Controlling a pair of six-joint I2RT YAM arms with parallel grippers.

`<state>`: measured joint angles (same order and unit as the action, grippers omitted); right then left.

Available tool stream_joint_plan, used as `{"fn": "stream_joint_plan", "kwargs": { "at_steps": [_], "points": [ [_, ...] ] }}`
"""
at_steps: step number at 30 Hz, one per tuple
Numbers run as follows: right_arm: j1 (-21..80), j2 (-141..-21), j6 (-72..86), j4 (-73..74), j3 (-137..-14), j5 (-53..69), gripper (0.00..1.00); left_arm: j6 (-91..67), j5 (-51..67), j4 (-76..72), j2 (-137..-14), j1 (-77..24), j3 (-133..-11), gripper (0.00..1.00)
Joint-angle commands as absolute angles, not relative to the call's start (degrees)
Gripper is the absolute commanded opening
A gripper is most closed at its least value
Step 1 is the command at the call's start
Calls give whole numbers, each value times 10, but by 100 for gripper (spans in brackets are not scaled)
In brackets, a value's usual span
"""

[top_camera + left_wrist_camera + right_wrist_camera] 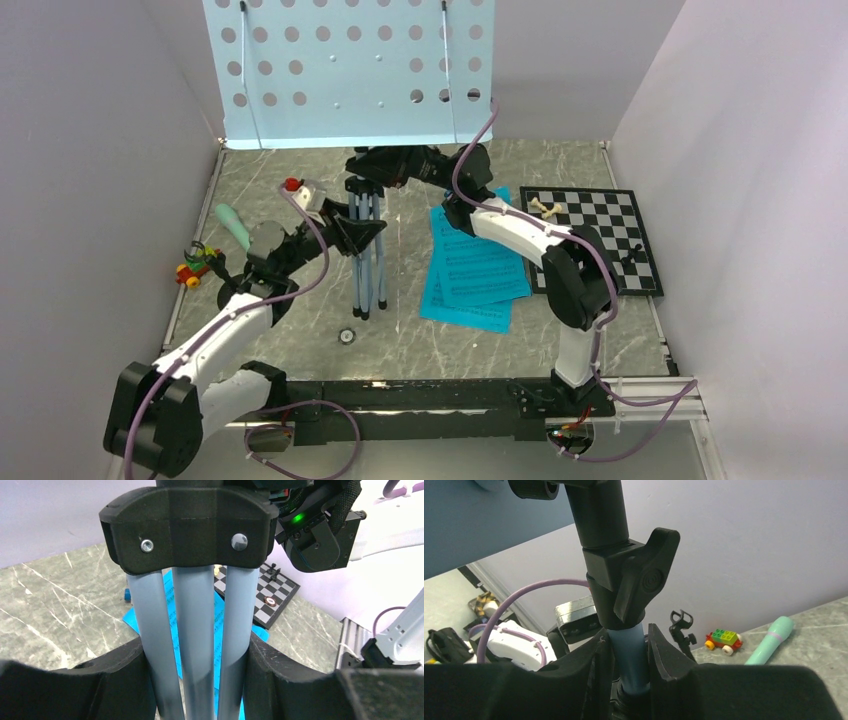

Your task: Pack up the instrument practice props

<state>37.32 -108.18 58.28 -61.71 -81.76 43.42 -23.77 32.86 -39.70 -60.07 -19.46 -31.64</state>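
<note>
Two black fingers (125,680) of the left gripper (195,652) fill the bottom of the left wrist view, clamped on either side of the folded legs (192,620) of the pale-blue music stand (350,70). The three legs are bundled together under a black collar (187,525).

The right gripper (626,647) grasps the same stand higher up. Its fingers press against the pale-blue pole (629,655) just below a black clamp with a round-marked lever (644,580).

From overhead, the stand is upright near the middle of the grey marbled table (300,340). Its perforated tray reaches close to the camera and hides the back of the table.

Turquoise music sheets (475,270) lie flat on the table just to the right of the stand's legs. A black-and-white chessboard (600,240) sits beyond them, further right.

A mint-green microphone (232,225) lies to the left of the stand, near the left arm. A black microphone stand (680,625) and a small toy car (192,268) are beside the microphone, still further left.
</note>
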Motion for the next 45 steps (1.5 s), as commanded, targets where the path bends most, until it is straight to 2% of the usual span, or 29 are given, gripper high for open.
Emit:
{"fn": "stream_joint_plan", "kwargs": {
  "at_steps": [1,7,13,26,36,45],
  "points": [
    [398,-1005,625,-621,-815,421,0,-247,288,-478,-537,-204,-319,0],
    [405,-982,666,-632,-760,406,0,-255,222,-416,-491,-248,-293,0],
    [400,-961,670,-583,-710,404,0,-279,150,-379,-469,-286,-258,0],
    [396,-970,673,-599,-616,414,0,-265,31,-462,-507,-358,-169,0],
    [387,-1009,696,-621,-599,432,0,-276,-24,-459,-531,-380,-143,0],
    [374,-1026,701,-559,-658,448,0,-268,-75,-439,-527,-385,-168,0]
  ]
}}
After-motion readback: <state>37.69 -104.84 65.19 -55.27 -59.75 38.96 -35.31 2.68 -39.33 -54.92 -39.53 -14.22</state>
